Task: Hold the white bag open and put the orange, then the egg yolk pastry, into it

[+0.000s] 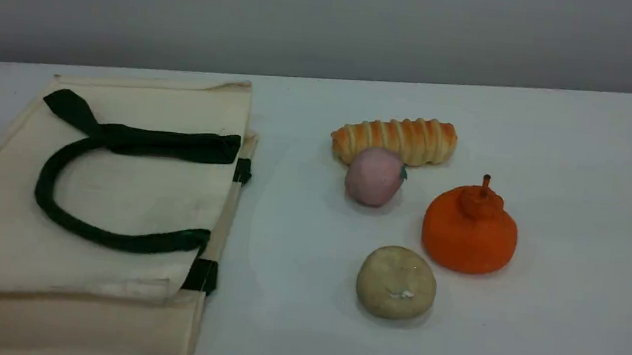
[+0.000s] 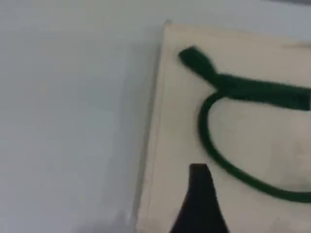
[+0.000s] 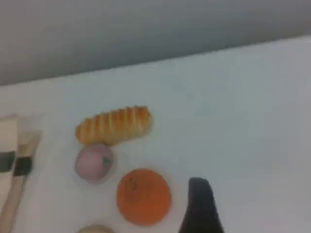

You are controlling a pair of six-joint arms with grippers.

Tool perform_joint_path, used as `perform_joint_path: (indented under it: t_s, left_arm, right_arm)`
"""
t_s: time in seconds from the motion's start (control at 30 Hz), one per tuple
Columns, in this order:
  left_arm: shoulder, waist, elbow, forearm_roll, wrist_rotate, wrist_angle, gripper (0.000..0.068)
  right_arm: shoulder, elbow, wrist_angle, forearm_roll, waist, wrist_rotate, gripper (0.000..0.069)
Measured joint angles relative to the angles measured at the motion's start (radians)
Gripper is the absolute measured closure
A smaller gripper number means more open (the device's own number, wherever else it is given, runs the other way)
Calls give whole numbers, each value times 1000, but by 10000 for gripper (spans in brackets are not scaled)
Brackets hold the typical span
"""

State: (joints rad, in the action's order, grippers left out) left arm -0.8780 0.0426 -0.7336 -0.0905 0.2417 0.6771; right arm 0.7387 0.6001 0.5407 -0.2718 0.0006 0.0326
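**Spotter:** On the table's left side, you have the white bag (image 1: 116, 204) lying flat, its mouth toward the food and one dark green strap handle (image 1: 47, 198) looped across the top panel. No arm shows anywhere in the scene view.

**Operator's aide:** So where are your grippers?

**Spotter:** Only the wrist views catch them. Your left gripper (image 2: 198, 204) hangs high above the table, well away from the handle. You see a single dark fingertip there, clear of the cloth, holding nothing. Your right gripper (image 3: 200, 206) hangs high up too, well away from the orange (image 3: 144, 196), again one fingertip, nothing in it. Both claws stand spread wide.

**Operator's aide:** And the food?

**Spotter:** Look at the scene view. The orange (image 1: 470, 229) sits upright to the right, stem up. The egg yolk pastry (image 1: 396, 282) lies nearer the camera, between bag and orange, apart from both. A pink fruit (image 1: 374, 176) with a green leaf sits behind it, touching the striped bread roll (image 1: 394, 139).

**Operator's aide:** Does the right wrist view agree?

**Spotter:** Mostly. It shows the roll (image 3: 113, 125), the pink fruit (image 3: 94, 162) and the orange in a column, but the pastry (image 3: 95, 228) is only a pale sliver at the bottom edge, and the bag (image 3: 14, 170) only a strip at the left. The left wrist view shows you none of the food, just bag (image 2: 184, 121), handle (image 2: 214, 145) and table.
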Motion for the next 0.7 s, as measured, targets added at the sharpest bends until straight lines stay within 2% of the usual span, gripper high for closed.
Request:
perform_joint_path:
  t_s: [0.2,0.4,0.7]
  left_arm:
    - [-251,0,0,-12,64,-116,195]
    - [-479,0,-29,-12,80,-250,196]
    - [-794,0,-180,-13,75,-293,202]
  right_arm:
    - [234,0,-140,-35,0,0,233]
    - [419,0,-245,-101,0,42,233]
    - [565,0,-318,-148,0,77,233]
